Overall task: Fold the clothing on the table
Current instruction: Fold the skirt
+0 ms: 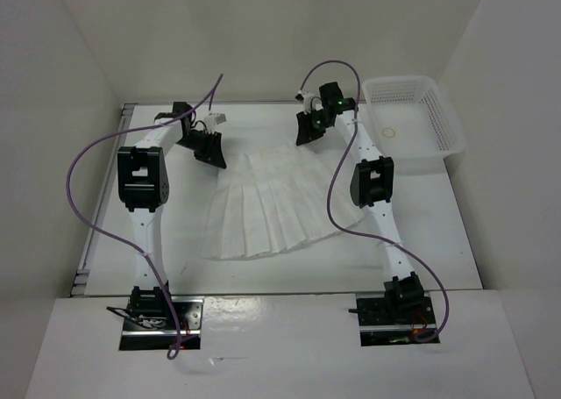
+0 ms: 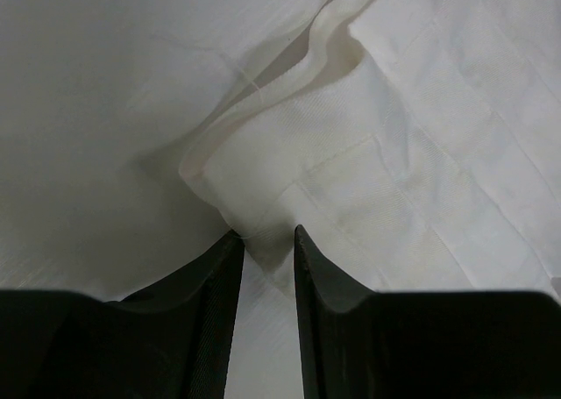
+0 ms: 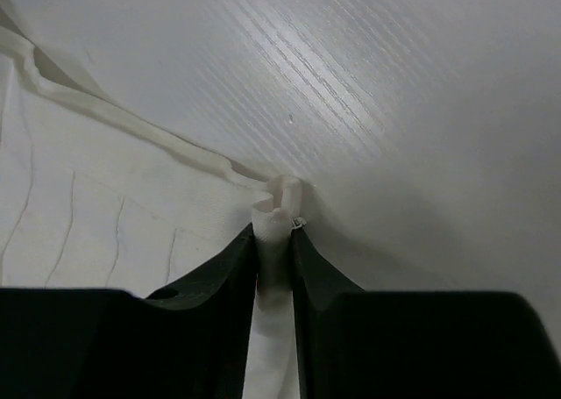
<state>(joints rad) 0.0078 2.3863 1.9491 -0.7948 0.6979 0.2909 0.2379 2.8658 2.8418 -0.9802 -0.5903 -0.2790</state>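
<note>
Clothing lies centred on the surface, hem toward 6 o'clock, with left gripper and right gripper each closing on a waistband corner near 12 o'clock on thin bites, so an uneven lift could slip one free.

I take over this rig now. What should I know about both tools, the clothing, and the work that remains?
Left tool: closing on the waist corner of the clothing on its own side.
Right tool: closing on the other waist corner, with fabric bunched between its fingers.
Clothing: spread flat on the table, waist on the far side, hem toward the arm bases.
Done: both tools have reached the waist corners.
Left: no fold is made yet. The likely next step is to lift both corners together and carry the waist toward the hem.
</note>
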